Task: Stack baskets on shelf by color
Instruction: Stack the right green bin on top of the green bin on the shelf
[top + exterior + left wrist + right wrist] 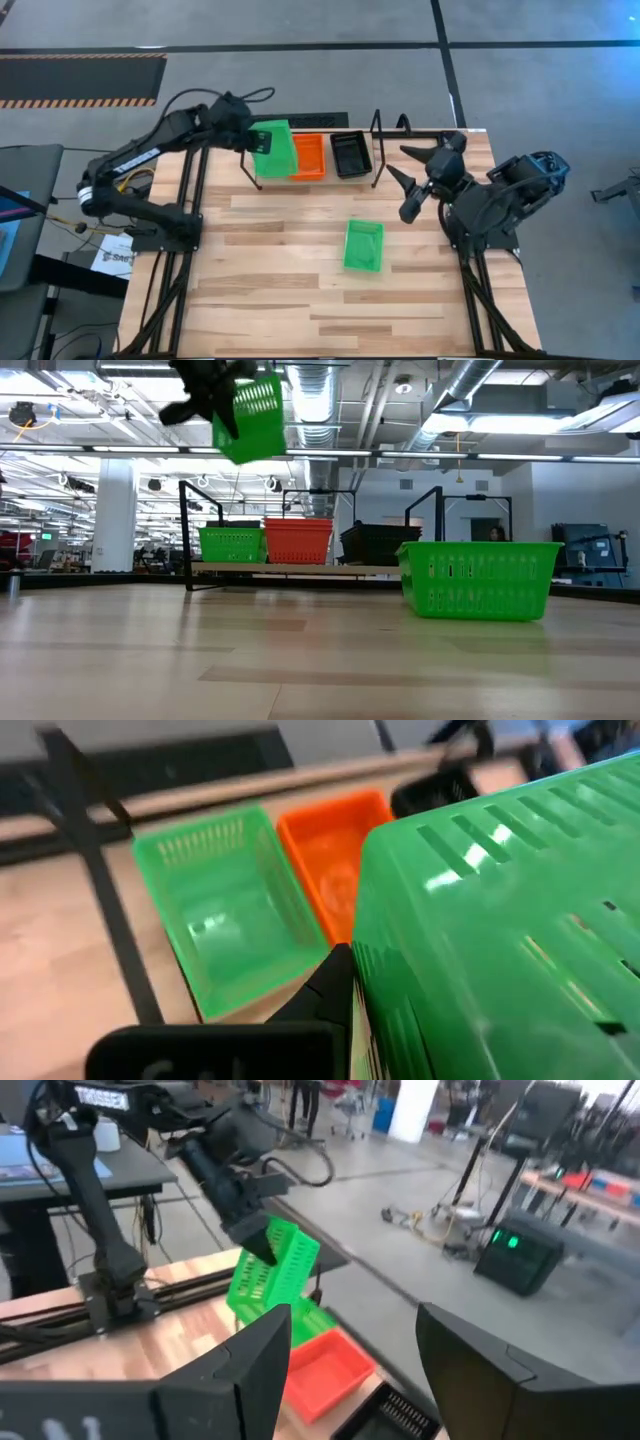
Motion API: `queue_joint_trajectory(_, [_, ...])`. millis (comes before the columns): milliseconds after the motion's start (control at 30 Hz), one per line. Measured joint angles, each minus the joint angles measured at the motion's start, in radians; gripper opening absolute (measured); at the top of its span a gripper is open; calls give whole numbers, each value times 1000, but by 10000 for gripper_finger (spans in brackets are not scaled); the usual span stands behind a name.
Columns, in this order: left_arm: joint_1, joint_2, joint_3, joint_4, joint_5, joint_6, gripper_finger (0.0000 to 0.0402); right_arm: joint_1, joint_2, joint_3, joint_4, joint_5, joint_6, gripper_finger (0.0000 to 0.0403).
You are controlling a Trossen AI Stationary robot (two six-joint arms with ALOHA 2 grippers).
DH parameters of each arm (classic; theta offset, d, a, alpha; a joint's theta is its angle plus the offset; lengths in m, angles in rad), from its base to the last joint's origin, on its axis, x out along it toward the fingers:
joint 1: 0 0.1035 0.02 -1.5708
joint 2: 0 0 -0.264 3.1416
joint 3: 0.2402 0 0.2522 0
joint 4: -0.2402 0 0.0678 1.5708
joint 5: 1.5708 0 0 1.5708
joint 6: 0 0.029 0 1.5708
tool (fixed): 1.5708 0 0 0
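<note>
Table point(300, 300): pale wooden planks, my two arms mounted at its left and right edges.

Shelf point(377, 150): a low pale wooden board on a black metal frame at the far edge of the table, with an upright looped bracket at each end. From my left it holds a green basket point(231, 544), an orange basket point(308, 156) and a black basket point(351, 154), side by side.

Left arm: reaches from the left edge of the table up and over the left end of the shelf.

Right arm: waits near the right edge of the table, just off the right end of the shelf.

Held green basket point(274, 149): raised in the air and tilted, above the green basket already on the shelf, not touching it. In the low view it hangs well clear of the row below.

Loose green basket point(363, 245): sits upright on the table in front of the shelf, near the middle, well apart from both arms.

Left gripper point(252, 137): my fingers are closed on the rim of the held green basket, pinching its slatted wall.

Right gripper point(412, 182): my fingers are spread wide with nothing between them, pointing along the table towards the shelf.
</note>
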Motion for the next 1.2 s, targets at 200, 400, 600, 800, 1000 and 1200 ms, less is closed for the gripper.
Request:
queue_joint_trajectory(200, [120, 113, 0, -114, 132, 113, 0, 1, 1, -50, -103, -30, 198, 235])
queue_joint_trajectory(400, [194, 216, 11, -133, 213, 210, 0, -7, 11, -59, -171, -55, 318, 235])
queue_joint_trajectory(600, [233, 297, 64, -143, 216, 262, 0, -16, 17, -60, -179, -71, 339, 235])
queue_joint_trajectory(800, [262, 354, 87, -185, 191, 278, 0, -18, 18, -60, -180, -89, 342, 235])
queue_joint_trajectory(1000, [274, 358, 87, -200, 153, 285, 0, -18, 18, -60, -180, -89, 341, 235])
queue_joint_trajectory(1200, [278, 358, 87, -200, 140, 271, 0, -18, 18, -60, -180, -88, 341, 235])
